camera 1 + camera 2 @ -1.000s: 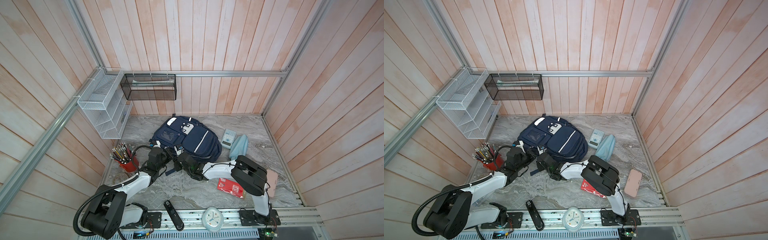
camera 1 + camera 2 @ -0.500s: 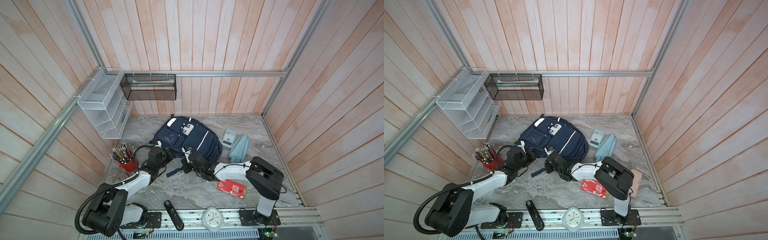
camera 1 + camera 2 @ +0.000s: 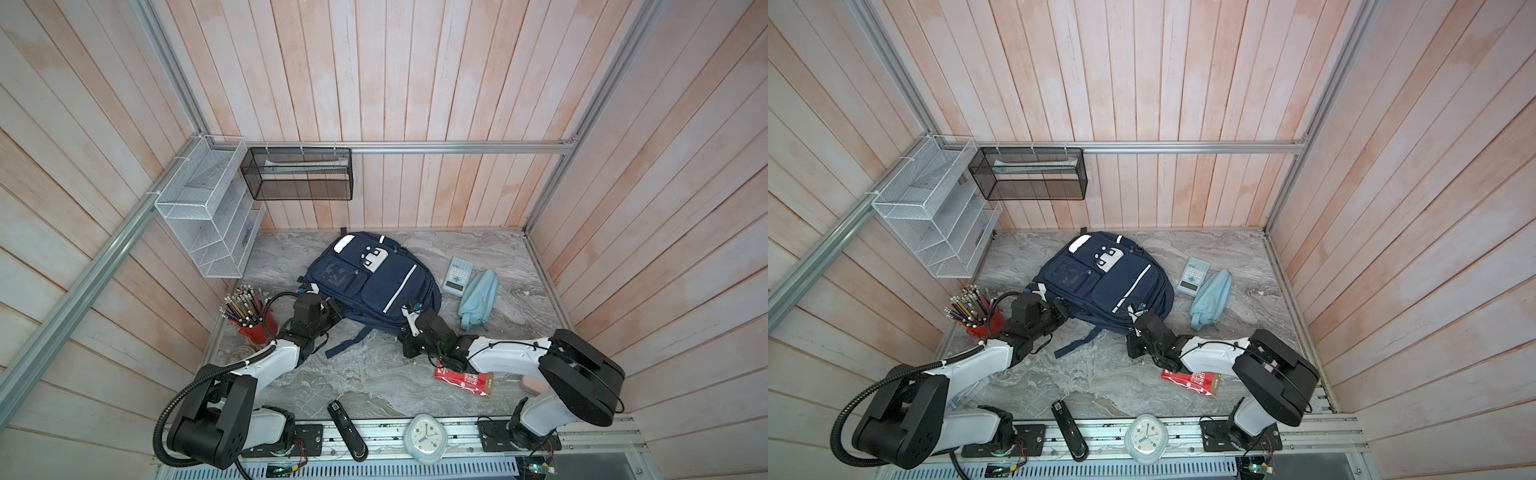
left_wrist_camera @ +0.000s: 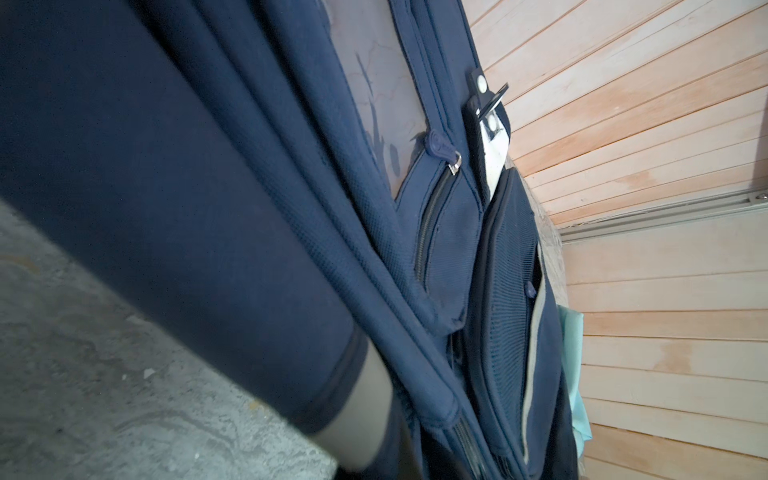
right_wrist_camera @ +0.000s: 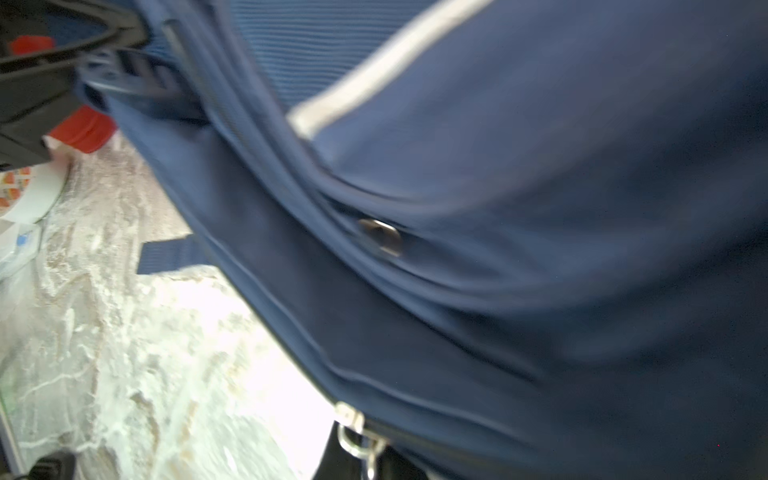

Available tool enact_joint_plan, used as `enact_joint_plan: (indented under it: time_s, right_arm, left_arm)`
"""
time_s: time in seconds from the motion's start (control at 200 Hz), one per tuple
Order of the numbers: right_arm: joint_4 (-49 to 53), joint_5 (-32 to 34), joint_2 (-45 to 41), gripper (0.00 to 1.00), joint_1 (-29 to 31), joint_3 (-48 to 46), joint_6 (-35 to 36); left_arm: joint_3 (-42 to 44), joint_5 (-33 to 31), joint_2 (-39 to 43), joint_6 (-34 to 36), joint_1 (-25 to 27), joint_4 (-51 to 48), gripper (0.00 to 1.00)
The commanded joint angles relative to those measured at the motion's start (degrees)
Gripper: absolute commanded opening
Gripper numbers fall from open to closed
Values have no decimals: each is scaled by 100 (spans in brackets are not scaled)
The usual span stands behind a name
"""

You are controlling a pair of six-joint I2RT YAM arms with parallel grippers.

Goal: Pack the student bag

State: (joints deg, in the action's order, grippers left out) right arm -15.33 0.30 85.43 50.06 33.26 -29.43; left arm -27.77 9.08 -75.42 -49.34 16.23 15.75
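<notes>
The student bag [image 3: 370, 282] [image 3: 1104, 282], navy with white stripes, lies flat in the middle of the marble floor in both top views. My left gripper [image 3: 332, 311] [image 3: 1061, 311] sits at its near left edge, shut on the bag's fabric; the left wrist view is filled with the bag [image 4: 208, 208] and its piped seam. My right gripper [image 3: 410, 318] [image 3: 1136, 314] is at the near right edge. In the right wrist view a metal zipper pull [image 5: 357, 434] runs down between its dark jaws, which are shut on it.
A red pencil cup [image 3: 253, 324] stands beside the left arm. A calculator [image 3: 456, 274] and a light-blue pouch [image 3: 478, 297] lie right of the bag. A red packet [image 3: 463, 378], black stapler [image 3: 347, 430] and clock [image 3: 424, 438] lie near the front. Wire racks [image 3: 208, 224] hang on the left wall.
The right gripper closed and has slid to the right along the bag's near edge, its arm swinging out. The left gripper has stayed put on the bag.
</notes>
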Motion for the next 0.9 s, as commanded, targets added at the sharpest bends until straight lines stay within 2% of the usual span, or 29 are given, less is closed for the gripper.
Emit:
enact_joint_plan:
  time_s: [0.0, 0.06, 0.135, 0.215, 0.305, 0.555, 0.59, 0.62, 0.65, 0.715, 0.895]
  right_arm:
    - [518, 6, -393, 0, -392, -419, -40]
    - [477, -164, -487, 0, -490, -528, 85]
    - [466, -438, -424, 0, -490, -450, 193]
    - [364, -580, -264, 0, -409, -325, 159]
    - [150, -672, -120, 0, -323, -243, 110]
    - [-74, -816, 110, 0, -282, -5, 95]
    - [-96, -820, 106, 0, -286, 5, 104]
    - [-141, -822, 106, 0, -282, 14, 113]
    - [-187, -845, 106, 0, -289, 32, 105]
    - [-215, -928, 114, 0, -278, 140, 96]
    - [-436, -1090, 215, 0, -217, 362, 51]
  left_arm:
    - [-321, -202, 150, 270, -111, 136, 0]
    - [-406, -165, 120, 332, -111, 82, 1]
    - [-514, -46, 99, 430, -82, 60, 15]
    - [-613, -220, 239, 591, 52, -142, 38]
    - [-783, -629, 464, 871, 269, -572, 57]
    - [-905, -1126, 1012, 1185, 505, -1285, 60]
    - [-937, -1139, 1070, 1252, 583, -1329, 65]
    - [-970, -1110, 1080, 1241, 631, -1434, 78]
    - [-1029, -1022, 1071, 1203, 712, -1544, 83]
    - [-1056, -868, 1019, 1022, 971, -1610, 88]
    - [-597, -854, 679, -30, 2166, -952, 90]
